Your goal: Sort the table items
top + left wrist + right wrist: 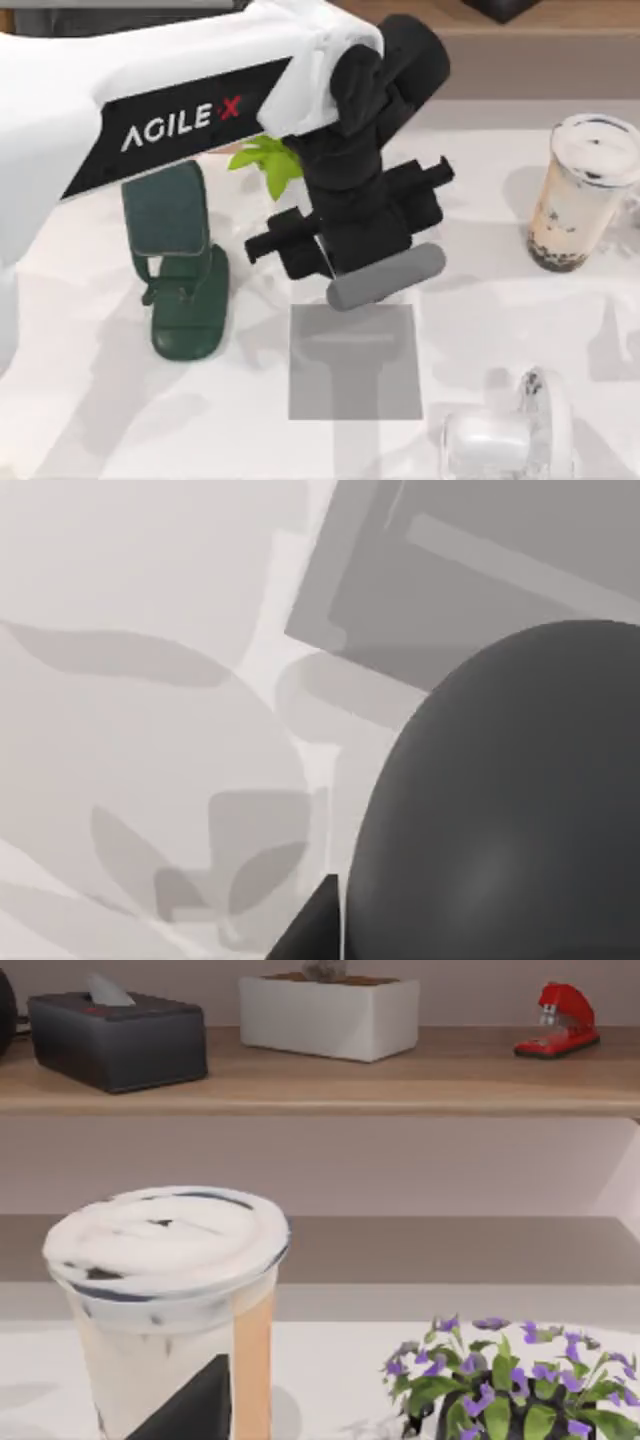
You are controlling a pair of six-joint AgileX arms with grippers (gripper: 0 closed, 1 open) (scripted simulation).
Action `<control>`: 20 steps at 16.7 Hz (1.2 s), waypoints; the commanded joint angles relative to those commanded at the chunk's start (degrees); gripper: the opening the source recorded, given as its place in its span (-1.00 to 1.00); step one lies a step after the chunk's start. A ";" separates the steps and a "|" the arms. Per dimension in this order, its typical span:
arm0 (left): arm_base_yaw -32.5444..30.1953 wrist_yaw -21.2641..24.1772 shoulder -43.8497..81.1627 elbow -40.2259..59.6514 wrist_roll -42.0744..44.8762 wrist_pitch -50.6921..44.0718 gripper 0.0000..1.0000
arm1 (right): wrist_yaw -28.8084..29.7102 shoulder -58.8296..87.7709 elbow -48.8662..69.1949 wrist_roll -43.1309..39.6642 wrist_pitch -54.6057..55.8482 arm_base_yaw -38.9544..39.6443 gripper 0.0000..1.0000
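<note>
My left gripper point(360, 258) hangs over the middle of the table point(90, 410), shut on the dark grey mouse point(387, 277). The mouse is held in the air just above the far edge of the small grey square pad point(355, 362). In the left wrist view the mouse point(500, 800) looms large and rounded, with the pad point(470, 570) below it. The clear cup of milk tea point(581, 195) stands upright at the far right. My right arm point(500, 435) is at the near right, and its wrist view faces the cup point(170, 1300) close up.
A dark green phone stand point(180, 270) stands left of the pad, and green plant leaves point(268, 160) show behind the left arm. A purple-flowered plant point(500, 1385) sits beside the cup. A shelf point(400, 1080) carries a tissue box, planter and red stapler.
</note>
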 joint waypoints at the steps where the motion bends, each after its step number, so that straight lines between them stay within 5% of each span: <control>1: -1.07 -0.12 0.86 -1.29 3.71 -0.05 -1.00 | 0.00 0.00 0.00 0.00 0.00 0.00 1.00; 7: -4.24 -0.63 4.22 -5.94 15.90 -0.31 -1.00 | 0.00 0.00 0.00 0.00 0.00 0.00 1.00; 20: -4.22 -0.63 4.98 -7.12 15.93 1.62 -1.00 | 0.00 0.00 0.00 0.00 0.00 0.00 1.00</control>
